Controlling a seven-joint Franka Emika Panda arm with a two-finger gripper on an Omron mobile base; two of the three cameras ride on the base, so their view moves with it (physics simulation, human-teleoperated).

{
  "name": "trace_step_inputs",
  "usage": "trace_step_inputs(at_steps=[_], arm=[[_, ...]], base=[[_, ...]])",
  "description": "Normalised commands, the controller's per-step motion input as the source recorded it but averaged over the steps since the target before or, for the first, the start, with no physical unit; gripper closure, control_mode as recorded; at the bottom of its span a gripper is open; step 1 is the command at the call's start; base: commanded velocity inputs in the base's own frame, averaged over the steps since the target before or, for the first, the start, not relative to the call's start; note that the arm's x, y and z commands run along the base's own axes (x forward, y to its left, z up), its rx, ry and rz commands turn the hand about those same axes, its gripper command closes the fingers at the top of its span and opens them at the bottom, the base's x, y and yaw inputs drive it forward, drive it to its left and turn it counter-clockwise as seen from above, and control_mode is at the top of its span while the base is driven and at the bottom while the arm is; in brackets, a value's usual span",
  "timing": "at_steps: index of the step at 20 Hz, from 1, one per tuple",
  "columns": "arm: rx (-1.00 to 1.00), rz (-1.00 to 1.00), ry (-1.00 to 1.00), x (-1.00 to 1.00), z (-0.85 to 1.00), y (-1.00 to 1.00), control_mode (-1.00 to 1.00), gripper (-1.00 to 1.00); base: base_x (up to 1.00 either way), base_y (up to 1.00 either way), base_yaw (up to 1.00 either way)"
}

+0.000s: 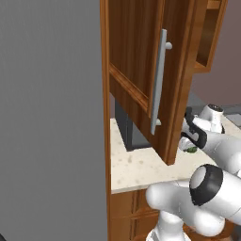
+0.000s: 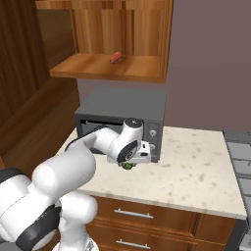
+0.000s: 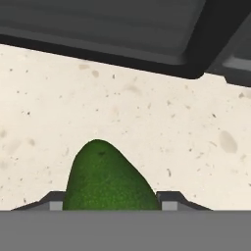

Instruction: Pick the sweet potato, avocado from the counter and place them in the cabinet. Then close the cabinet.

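Observation:
The avocado (image 3: 105,179), a dark green lump, sits between my fingertips (image 3: 169,200), which hug both of its sides. My gripper (image 2: 130,162) is low over the counter (image 2: 196,171), right in front of the microwave, and is shut on the avocado (image 2: 128,166). In the left base view the gripper (image 1: 188,145) and avocado (image 1: 191,150) peek out behind the open door of the cabinet (image 1: 141,61). The sweet potato (image 2: 116,58) lies on the shelf of the open cabinet (image 2: 98,68), above the microwave.
A dark grey microwave (image 2: 122,105) stands at the back of the counter, close behind the gripper. The open cabinet door with its silver handle (image 1: 160,80) hangs over the counter's left part. Wooden drawers (image 2: 132,213) run below. A stove edge (image 2: 240,152) is at the right.

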Motion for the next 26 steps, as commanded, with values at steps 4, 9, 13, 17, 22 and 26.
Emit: trace_step_inputs(at_steps=[4,9,13,17,22,26], arm=[[0.14,0.0,-0.02,-0.31,1.0,0.0,-1.0,1.0],[0.18,0.0,-0.11,-0.24,1.0,0.0,-1.0,1.0],[0.18,0.0,-0.1,-0.02,1.0,0.0,-1.0,1.0],[0.13,-0.02,-0.08,0.0,1.0,0.0,-1.0,1.0],[0.08,-0.04,-0.09,0.0,1.0,0.0,-1.0,1.0],[0.05,-0.03,-0.1,0.03,0.97,0.01,-1.0,1.0]], base=[[0.0,0.0,0.0],[0.0,0.0,0.0],[0.0,0.0,0.0],[0.0,0.0,0.0],[0.0,0.0,0.0],[0.0,0.0,0.0]])
